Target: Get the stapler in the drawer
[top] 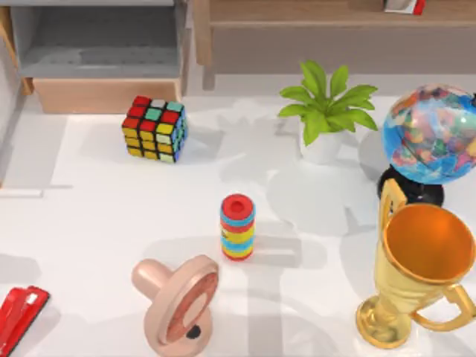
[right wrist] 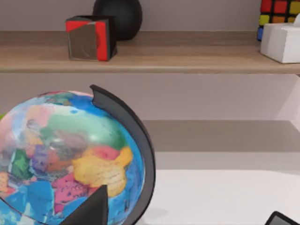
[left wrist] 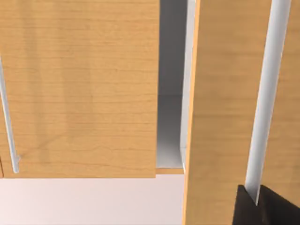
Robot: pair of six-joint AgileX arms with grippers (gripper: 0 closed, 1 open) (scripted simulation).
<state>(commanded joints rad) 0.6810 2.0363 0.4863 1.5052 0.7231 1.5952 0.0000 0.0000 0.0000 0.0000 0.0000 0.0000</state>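
Lying front-left, stapler (top: 20, 316); drawer (top: 104, 71) open.

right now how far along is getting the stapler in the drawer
Done: the grey-walled drawer with the tan wooden front stands open at the table's back left. In hand: the drawer's bar handle, in the left gripper. Left: the flat bright red stapler lies at the front left edge, to be picked up and dropped in.

The black two-finger left gripper (left wrist: 262, 206) pointed level ahead, its dark body just in sight. The black two-finger right gripper (right wrist: 185, 213) also pointed level, its fingertips (right wrist: 91, 208) spread wide apart with nothing between them.
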